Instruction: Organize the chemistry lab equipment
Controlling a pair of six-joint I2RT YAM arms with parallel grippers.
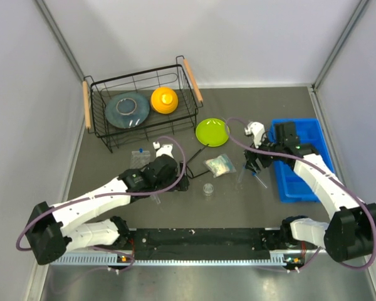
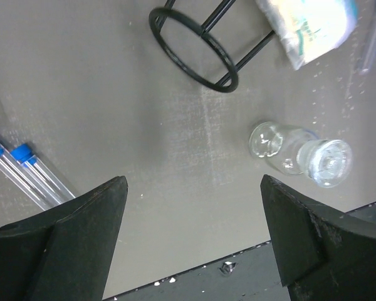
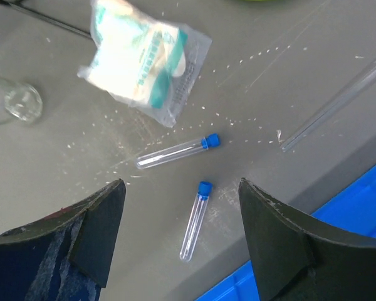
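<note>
My left gripper (image 1: pixel 178 183) (image 2: pixel 193 207) is open and empty over bare table. Two blue-capped test tubes (image 2: pixel 26 170) lie by its left finger. The tiny clear bottle (image 2: pixel 301 153) (image 1: pixel 208 189) lies to its right. The black ring-topped wire stand is ahead of it. My right gripper (image 1: pixel 252 166) (image 3: pixel 180 200) is open, low over a blue-capped test tube (image 3: pixel 197 219). A second tube (image 3: pixel 175 152) lies just beyond, then the crinkly packet (image 3: pixel 144 59) (image 1: pixel 220 164). The thin glass rod (image 3: pixel 335 103) lies to the right. A clear rack (image 1: pixel 138 160) shows faintly near the basket.
A blue bin (image 1: pixel 301 160) sits at the right, beside my right gripper. A wire basket (image 1: pixel 113 135) at the back left holds a grey plate (image 1: pixel 126 110) and an orange bowl (image 1: pixel 164 100). A lime-green plate (image 1: pixel 212 132) lies at mid-back.
</note>
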